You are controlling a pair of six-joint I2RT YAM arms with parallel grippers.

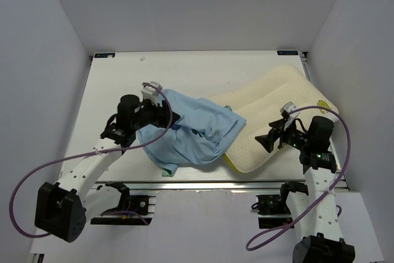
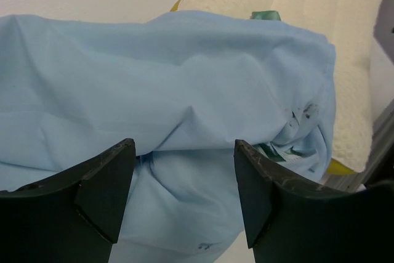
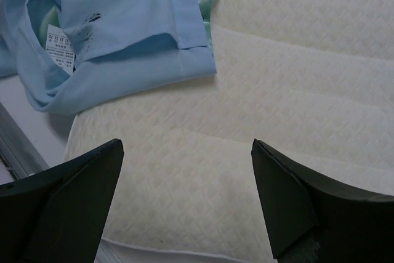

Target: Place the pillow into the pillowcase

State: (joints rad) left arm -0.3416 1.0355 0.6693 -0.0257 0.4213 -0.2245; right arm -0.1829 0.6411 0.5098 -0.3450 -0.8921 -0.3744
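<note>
Pillow: thick cream foam pillow [image 1: 277, 106] with a dotted surface, lying diagonally on the white table [image 1: 117, 87].
Pillowcase: limp light-blue cloth sack [image 1: 188, 130], crumpled, overlapping the pillow's left end.
Left gripper [image 2: 184, 173]: over the pillowcase, left of the pillow, jaws wide apart, pinching nothing.
Right gripper [image 3: 188, 173]: above the pillow's near edge, jaws fully spread, empty.

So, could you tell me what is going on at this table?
The job is getting the pillow into the pillowcase, and it is not in yet. The crumpled blue pillowcase lies over the pillow's near-left end. Both grippers are open and hold nothing: the left gripper faces the pillowcase, the right gripper the pillow.
</note>
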